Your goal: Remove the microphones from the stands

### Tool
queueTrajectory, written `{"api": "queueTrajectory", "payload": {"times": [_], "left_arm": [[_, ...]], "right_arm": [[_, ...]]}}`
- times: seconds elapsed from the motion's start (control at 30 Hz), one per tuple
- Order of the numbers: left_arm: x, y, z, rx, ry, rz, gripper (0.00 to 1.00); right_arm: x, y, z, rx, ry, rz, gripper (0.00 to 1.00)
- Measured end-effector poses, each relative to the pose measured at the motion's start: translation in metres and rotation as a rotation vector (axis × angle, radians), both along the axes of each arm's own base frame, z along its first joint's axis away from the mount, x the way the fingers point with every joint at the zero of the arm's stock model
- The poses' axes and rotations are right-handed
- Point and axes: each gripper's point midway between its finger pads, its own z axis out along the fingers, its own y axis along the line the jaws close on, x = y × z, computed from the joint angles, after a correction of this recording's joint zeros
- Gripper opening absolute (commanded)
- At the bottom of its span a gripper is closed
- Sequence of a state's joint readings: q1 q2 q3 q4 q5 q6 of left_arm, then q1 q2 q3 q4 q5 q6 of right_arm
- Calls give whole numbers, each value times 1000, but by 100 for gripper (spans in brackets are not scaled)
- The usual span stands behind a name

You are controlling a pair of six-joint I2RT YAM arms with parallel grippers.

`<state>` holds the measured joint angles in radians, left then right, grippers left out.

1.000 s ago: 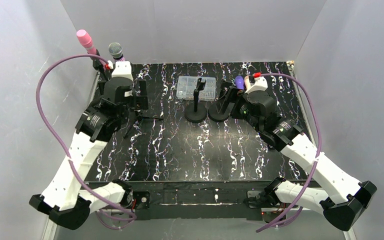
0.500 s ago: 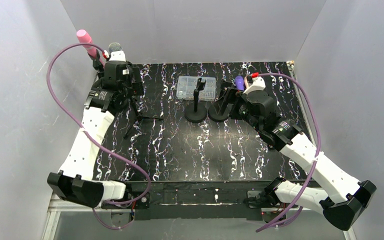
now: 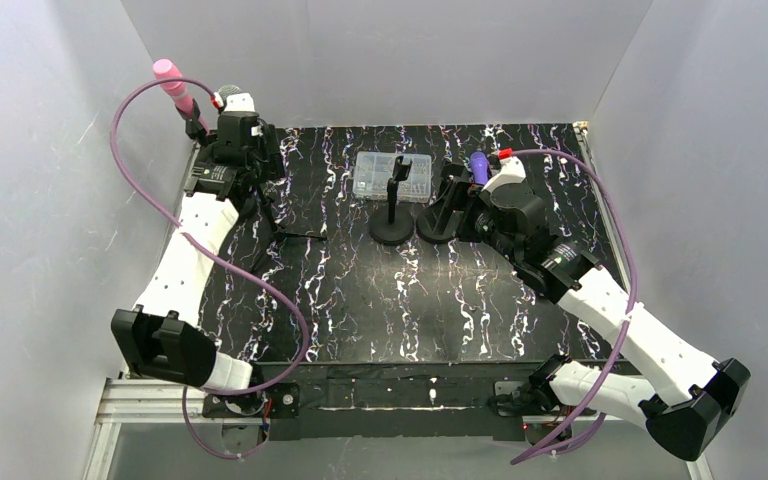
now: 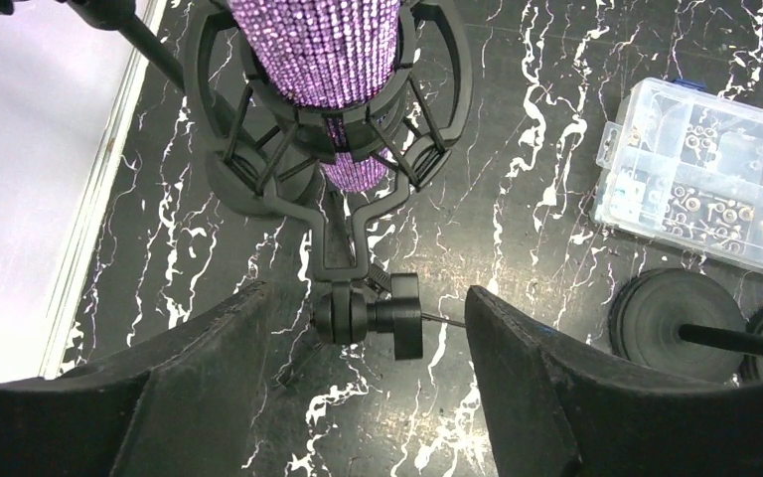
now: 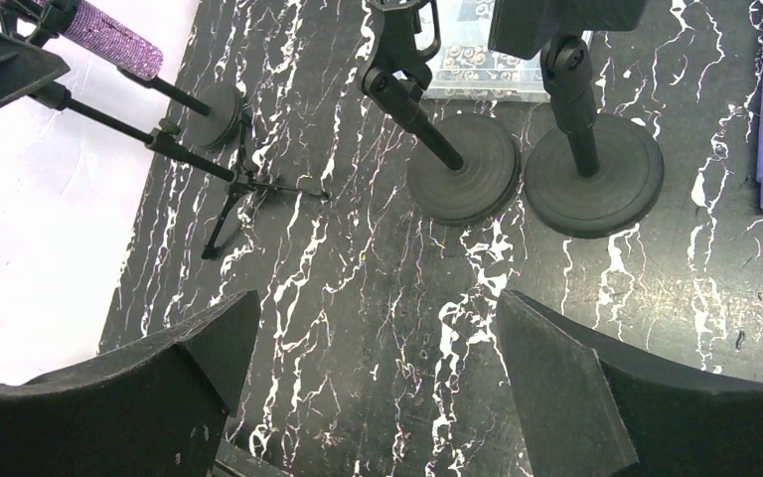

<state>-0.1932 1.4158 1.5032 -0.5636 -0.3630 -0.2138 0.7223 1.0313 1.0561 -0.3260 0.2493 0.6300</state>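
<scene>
Left end effector point(image 4: 368, 303) (fingers spread) hovers just short of the microphone point(image 4: 318, 50).

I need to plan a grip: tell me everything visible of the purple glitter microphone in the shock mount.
The microphone has a barrel covered in sparkling purple studs; its narrower lower end pokes out under the rings. It sits inside a black spider shock mount, held by its rings and struts, at the table's far left. The left pincer hangs open near it, touching nothing. The microphone's head is cut off in the left wrist view.
</scene>
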Motion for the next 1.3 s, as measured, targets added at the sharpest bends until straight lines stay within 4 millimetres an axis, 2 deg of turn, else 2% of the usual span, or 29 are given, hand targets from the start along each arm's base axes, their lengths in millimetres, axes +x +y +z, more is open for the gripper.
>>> {"api": "queueTrajectory", "payload": {"times": [0.2, 0.4, 0.9, 1.1, 1.3], "left_arm": [[7, 0, -7, 11, 11, 0, 61], [8, 4, -9, 31, 17, 9, 50], [8, 5, -8, 51, 17, 3, 0], [4, 1, -7, 37, 27, -33, 0], [-13, -11, -6, -3, 49, -117, 0]], "right_arm": [[0, 0, -2, 0, 2, 2, 98], [0, 0, -1, 3, -1, 2, 98], [-2, -1, 3, 12, -10, 6, 98], [-2, -1, 4, 10, -12, 6, 98], [-2, -1, 3, 6, -14, 7, 98]]}}
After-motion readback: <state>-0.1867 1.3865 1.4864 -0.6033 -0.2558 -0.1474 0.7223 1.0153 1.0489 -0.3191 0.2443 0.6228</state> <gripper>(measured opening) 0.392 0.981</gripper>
